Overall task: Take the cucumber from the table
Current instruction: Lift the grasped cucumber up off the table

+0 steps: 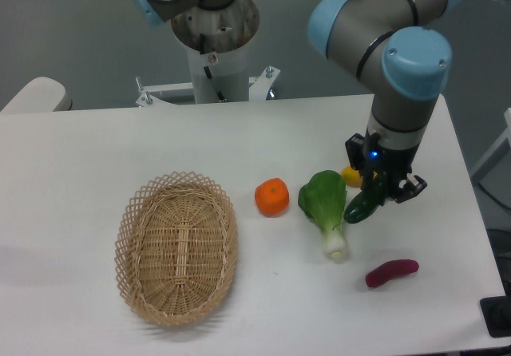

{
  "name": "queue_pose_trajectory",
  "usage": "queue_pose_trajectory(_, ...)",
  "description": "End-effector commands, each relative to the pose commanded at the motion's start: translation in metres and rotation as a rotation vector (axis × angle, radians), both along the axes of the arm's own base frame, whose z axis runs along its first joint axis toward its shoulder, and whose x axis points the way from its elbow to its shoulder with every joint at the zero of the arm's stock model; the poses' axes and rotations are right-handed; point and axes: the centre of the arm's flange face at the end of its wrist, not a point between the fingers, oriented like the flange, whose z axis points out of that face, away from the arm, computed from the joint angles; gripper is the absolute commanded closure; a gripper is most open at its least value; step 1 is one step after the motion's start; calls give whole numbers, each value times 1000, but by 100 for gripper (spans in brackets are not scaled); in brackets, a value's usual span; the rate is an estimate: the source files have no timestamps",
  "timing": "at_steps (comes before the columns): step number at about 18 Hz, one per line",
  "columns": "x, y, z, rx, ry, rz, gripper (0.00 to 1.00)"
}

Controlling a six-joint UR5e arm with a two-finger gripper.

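**Cucumber held in the tool, right of centre**

I see the tool (378, 198) pinched on the cucumber (366, 207), right of the frame's centre; the dark green body juts down and to the left from between the fingers, tilted, and it looks clear of the white bench (96, 156), though I cannot be sure from this one view; its lower tip sits just beside the leafy top of the bok choy (326, 209), which lies on the bench with its white stalk pointing toward the bottom edge; a bit of a yellow item (350, 176) shows behind the tool, mostly hidden; an orange fruit (272, 196) rests left of the bok choy; the purple sweet potato (391, 272) lies lower right, apart from the tool; the wicker basket (177, 247) sits lower left.
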Motion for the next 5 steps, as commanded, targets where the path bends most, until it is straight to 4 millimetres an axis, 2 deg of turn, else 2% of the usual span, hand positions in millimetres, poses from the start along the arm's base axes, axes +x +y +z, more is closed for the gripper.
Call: queue_pose_trajectory(5,-2,-1,2,4,3,4,85)
